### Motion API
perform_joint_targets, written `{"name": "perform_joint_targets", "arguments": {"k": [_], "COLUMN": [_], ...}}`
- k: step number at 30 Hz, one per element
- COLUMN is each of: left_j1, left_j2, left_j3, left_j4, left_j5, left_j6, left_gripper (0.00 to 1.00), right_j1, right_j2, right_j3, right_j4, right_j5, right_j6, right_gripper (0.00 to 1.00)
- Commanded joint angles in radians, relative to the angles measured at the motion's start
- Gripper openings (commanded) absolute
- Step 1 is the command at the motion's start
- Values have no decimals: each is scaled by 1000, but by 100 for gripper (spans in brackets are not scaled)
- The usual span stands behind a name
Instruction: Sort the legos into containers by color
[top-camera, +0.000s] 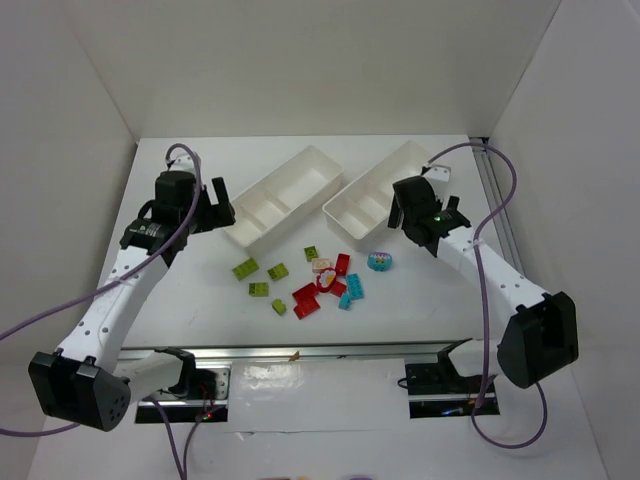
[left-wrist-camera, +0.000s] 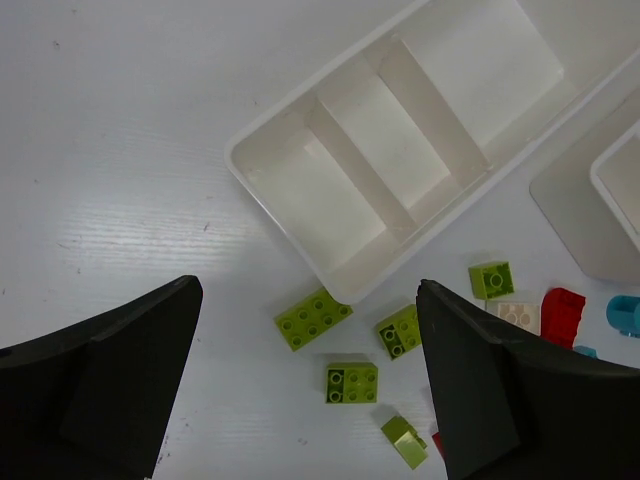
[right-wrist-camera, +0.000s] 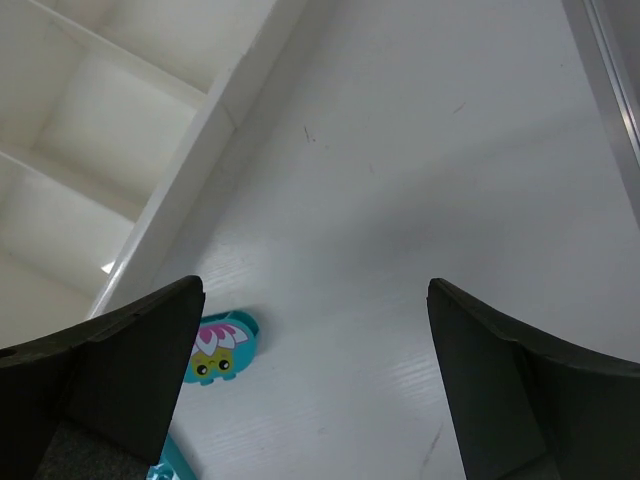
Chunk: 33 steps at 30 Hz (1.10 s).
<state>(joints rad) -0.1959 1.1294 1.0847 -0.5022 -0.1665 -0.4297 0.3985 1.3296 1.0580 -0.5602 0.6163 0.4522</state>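
Two white divided trays stand at the back, the left tray (top-camera: 283, 195) and the right tray (top-camera: 385, 190); the compartments that show are empty. Loose legos lie in front of them: lime green (top-camera: 245, 268), red (top-camera: 304, 295), cyan (top-camera: 354, 286) and one beige (top-camera: 321, 265). My left gripper (top-camera: 215, 205) is open and empty beside the left tray's near end (left-wrist-camera: 240, 165), above lime bricks (left-wrist-camera: 351, 382). My right gripper (top-camera: 412, 232) is open and empty over bare table. A rounded cyan piece with a printed face (right-wrist-camera: 222, 350) is beside its left finger.
White walls close in the table on three sides. A metal rail (top-camera: 495, 200) runs along the right edge, also in the right wrist view (right-wrist-camera: 610, 90). Another rail (top-camera: 320, 350) runs along the front by the arm bases.
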Motion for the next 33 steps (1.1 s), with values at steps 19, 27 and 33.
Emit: {"name": "perform_joint_targets", "arguments": {"k": [19, 27, 33], "left_j1": [1, -19, -42], "left_j2": [110, 162, 222], "left_j3": [181, 218, 209], "left_j4": [-173, -208, -187], "left_j5": [168, 177, 174], "left_j6": [-38, -27, -76], "left_gripper": [100, 100, 99], "right_j1": [42, 94, 94], "right_j2": [-233, -139, -21], "right_j3": [-173, -182, -220], "right_j4": [-144, -31, 107], "right_j5": [-243, -343, -379], "right_j6": [157, 113, 65], "right_gripper": [100, 100, 100]}}
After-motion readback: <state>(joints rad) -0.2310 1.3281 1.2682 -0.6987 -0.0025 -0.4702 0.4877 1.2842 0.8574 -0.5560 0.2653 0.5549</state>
